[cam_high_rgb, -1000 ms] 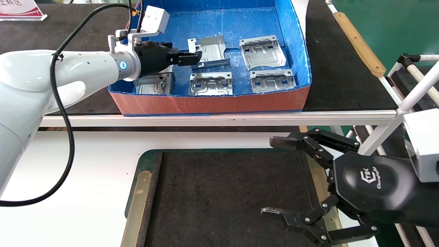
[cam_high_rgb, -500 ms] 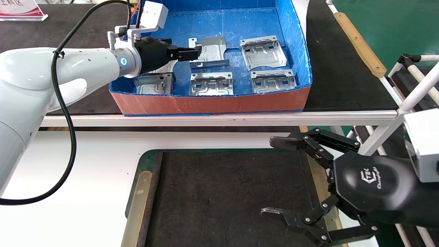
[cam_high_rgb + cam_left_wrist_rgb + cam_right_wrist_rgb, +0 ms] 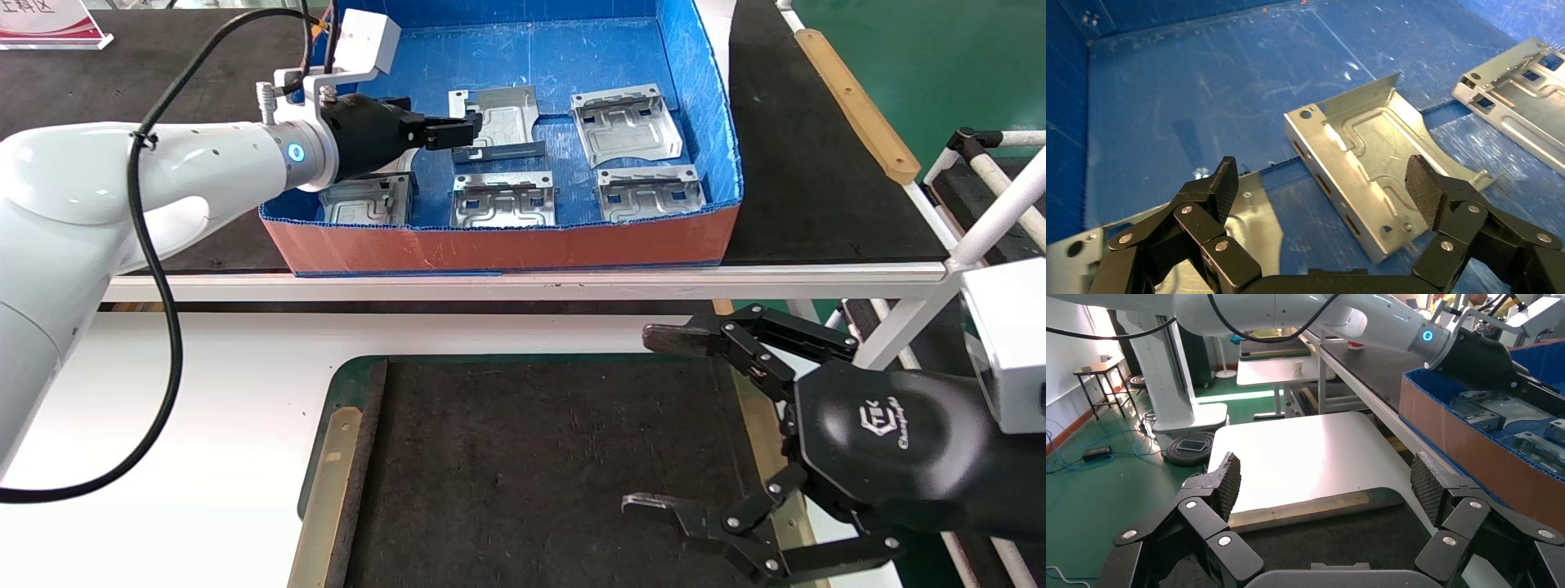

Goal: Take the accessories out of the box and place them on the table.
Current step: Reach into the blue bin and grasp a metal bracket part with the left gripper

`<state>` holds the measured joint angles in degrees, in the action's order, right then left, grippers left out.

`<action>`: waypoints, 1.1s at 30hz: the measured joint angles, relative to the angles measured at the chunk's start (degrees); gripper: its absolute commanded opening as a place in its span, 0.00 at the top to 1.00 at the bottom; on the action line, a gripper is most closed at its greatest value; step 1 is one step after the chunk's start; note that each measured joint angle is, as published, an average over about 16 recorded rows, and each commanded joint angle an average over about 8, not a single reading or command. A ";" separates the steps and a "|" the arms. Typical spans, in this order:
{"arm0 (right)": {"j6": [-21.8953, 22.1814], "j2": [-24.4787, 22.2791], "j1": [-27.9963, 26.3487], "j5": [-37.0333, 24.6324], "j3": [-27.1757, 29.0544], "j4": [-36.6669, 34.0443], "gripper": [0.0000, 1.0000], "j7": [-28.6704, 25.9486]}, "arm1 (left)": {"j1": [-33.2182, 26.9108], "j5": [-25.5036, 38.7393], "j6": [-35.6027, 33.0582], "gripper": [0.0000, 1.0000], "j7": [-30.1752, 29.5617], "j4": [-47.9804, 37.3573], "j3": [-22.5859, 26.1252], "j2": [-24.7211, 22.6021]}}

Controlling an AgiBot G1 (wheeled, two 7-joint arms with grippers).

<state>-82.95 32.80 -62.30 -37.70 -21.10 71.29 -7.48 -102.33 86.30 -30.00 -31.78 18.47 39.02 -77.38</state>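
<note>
Across the upper left of the head view, the left gripper (image 3: 458, 131) reached into the blue box (image 3: 703, 98), fingers spread wide beside a tilted accessory (image 3: 500, 122); five more plates lay around it, while the right gripper (image 3: 654, 420) hung wide open over the table (image 3: 204, 392) at lower right. Left wrist view: open fingers (image 3: 1222, 184) flanked the tilted plate (image 3: 1370, 165), not gripping. Right wrist view: spread pads (image 3: 1226, 478) framed the white tabletop (image 3: 1291, 459).
</note>
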 measured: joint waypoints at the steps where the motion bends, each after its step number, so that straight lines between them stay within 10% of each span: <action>1: 0.00 0.00 0.00 0.00 0.00 0.00 0.00 0.00 | 0.11 0.04 0.15 0.00 -0.35 0.18 0.25 -0.01; 6: 0.00 0.00 0.00 0.00 0.00 -0.01 0.00 0.00 | 0.55 0.28 0.76 0.00 -1.73 0.87 1.37 -0.09; 8: 0.01 0.00 0.00 0.00 0.00 -0.01 0.05 0.00 | 0.66 0.36 0.91 0.19 -2.11 1.05 1.67 -0.11; 15: 0.01 -0.01 0.01 0.01 0.00 -0.02 0.90 0.01 | 0.81 0.48 1.20 1.00 -2.58 1.30 2.09 -0.13; 33: 0.01 -0.01 0.01 0.02 0.00 -0.02 1.00 0.01 | 0.72 0.42 0.93 1.00 -2.22 1.13 1.73 -0.07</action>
<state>-82.94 32.79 -62.28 -37.69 -21.10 71.27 -7.47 -101.61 86.71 -29.08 -34.00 19.60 40.75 -77.46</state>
